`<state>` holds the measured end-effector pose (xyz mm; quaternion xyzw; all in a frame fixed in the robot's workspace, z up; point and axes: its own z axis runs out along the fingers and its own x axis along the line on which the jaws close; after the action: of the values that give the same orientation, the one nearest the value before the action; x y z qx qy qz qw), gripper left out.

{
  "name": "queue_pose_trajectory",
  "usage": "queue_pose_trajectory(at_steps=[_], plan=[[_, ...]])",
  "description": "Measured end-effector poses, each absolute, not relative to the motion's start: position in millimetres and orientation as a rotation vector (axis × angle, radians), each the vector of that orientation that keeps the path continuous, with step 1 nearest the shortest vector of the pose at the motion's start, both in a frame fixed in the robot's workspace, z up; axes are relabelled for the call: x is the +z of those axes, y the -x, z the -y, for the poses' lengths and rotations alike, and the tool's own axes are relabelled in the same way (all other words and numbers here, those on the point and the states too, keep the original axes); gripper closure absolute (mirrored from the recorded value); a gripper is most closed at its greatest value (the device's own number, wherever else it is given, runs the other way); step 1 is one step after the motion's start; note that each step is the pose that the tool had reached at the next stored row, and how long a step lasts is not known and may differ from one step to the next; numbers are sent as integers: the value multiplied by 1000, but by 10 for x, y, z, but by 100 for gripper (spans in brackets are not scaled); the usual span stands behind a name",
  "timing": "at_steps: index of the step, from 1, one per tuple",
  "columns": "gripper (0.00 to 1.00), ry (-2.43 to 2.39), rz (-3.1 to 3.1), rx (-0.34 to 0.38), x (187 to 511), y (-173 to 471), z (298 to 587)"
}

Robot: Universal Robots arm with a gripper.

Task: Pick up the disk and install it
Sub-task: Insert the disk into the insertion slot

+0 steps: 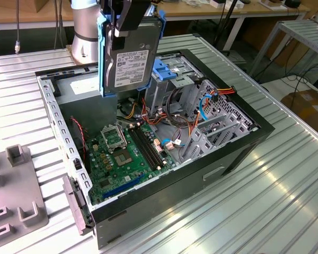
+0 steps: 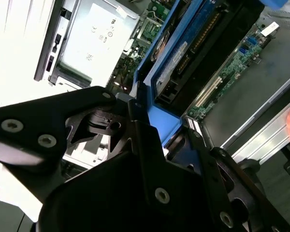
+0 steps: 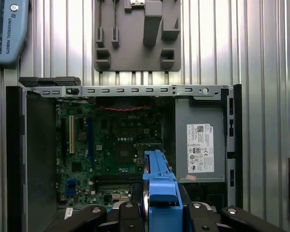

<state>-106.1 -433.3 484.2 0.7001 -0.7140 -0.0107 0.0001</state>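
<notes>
Blue-framed disk (image 1: pixel 128 61) hung upper centre, clamped in the gripper (image 1: pixel 129 25) above the open computer case (image 1: pixel 230 159); seemingly mid-carry, uninstalled.

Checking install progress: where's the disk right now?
In the exterior view, the disk hangs on edge in the gripper above the open case, just to the exterior view's left of the drive cage.

Disk (image 1: pixel 131 58) above case (image 1: pixel 201 177); motherboard (image 1: pixel 119 156) inside case.
</notes>
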Motion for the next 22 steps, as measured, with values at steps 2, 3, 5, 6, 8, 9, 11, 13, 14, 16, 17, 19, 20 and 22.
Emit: queue_pose_trajectory(at_steps=[2, 3, 5, 6, 8, 9, 11, 13, 14, 16, 17, 19, 20, 22], plan=[[63, -2199, 2243, -33, 4841, 1017, 4369], [63, -2199, 2243, -33, 4839, 987, 4375], [63, -2199, 2242, -33, 4838, 909, 4383], [63, -2199, 2242, -32, 4836, 870, 4387], [63, -2198, 2242, -32, 4834, 809, 4407], [63, -2198, 2242, -32, 4833, 795, 4424], [63, -2198, 2242, -32, 4831, 786, 4459], [63, -2198, 2242, -31, 4830, 784, 4485], [63, -2198, 2242, -31, 4830, 783, 4499], [63, -2198, 2241, -31, 4830, 781, 4527], [63, -2198, 2241, -31, 4830, 780, 4544], [63, -2198, 2241, -30, 4829, 778, 4579], [63, -2198, 2241, -30, 4829, 776, 4598], [63, -2198, 2241, -30, 4827, 772, 4648]])
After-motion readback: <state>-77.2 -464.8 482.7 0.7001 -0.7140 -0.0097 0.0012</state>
